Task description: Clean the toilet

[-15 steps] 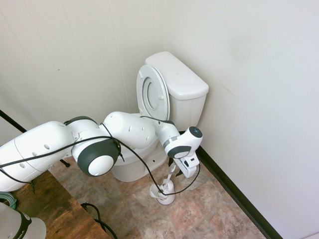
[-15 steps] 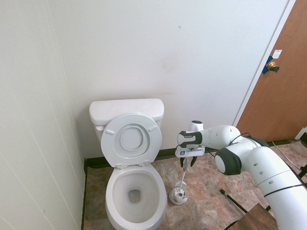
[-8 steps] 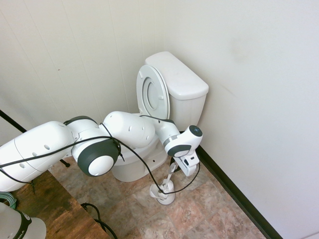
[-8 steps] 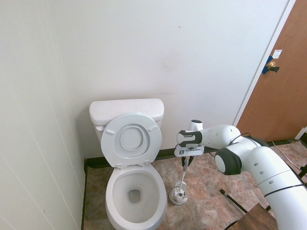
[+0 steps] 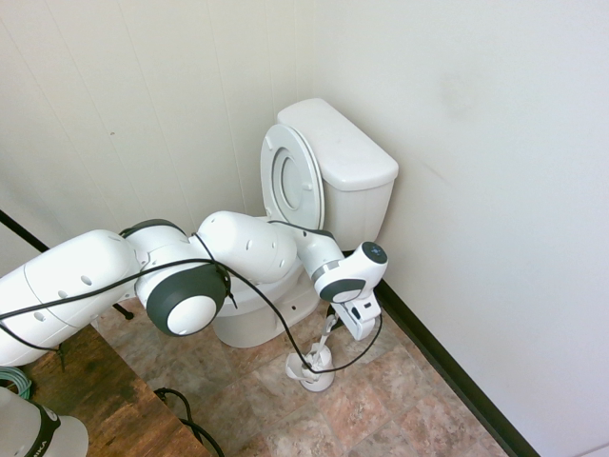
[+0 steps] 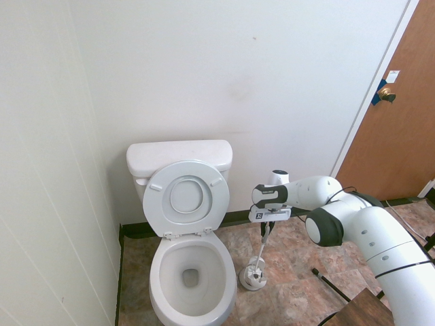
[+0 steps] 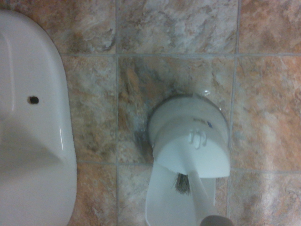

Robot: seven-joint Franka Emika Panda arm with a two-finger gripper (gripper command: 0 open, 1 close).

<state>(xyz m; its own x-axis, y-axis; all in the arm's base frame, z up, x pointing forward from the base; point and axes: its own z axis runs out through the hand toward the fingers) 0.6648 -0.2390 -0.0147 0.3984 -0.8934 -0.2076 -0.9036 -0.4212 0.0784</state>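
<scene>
One grip: our gripper (image 6: 266,229) is pinched on the brush handle (image 6: 262,246), so we can lift it out.
Brush: upright in its holder (image 6: 252,278), on the floor beside the bowl.
Toilet (image 6: 187,266): against the wall, seat raised, bowl open for scrubbing.

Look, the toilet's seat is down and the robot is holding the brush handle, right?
Not quite. The seat is up, leaning against the tank, as the second exterior view shows. The rest is right: the gripper is shut on the brush handle, with the brush in its holder.
</scene>
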